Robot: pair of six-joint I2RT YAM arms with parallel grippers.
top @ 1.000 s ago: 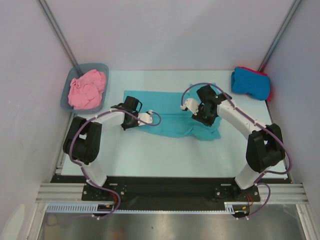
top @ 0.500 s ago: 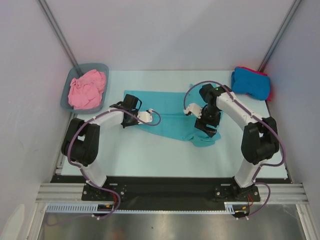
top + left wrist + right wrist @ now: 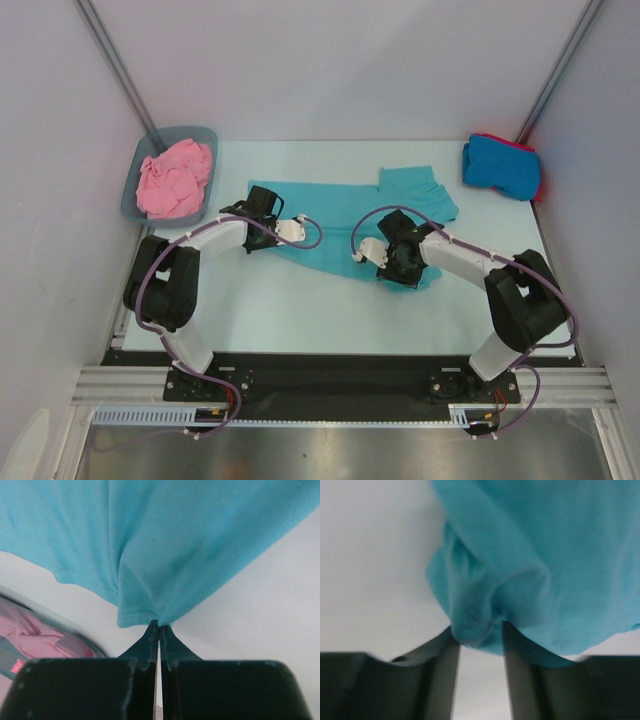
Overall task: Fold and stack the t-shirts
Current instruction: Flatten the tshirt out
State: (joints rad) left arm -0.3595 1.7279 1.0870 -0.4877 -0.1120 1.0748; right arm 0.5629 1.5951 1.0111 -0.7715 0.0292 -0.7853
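You will find no readable text, label, brand, number or sign in any of the three views. Nothing legible stands on any surface shown, in the overhead view or in either wrist view.

Tub [image 3: 140,165] far left w/ shirt [image 3: 175,180] inside; stack [image 3: 502,166] far right.
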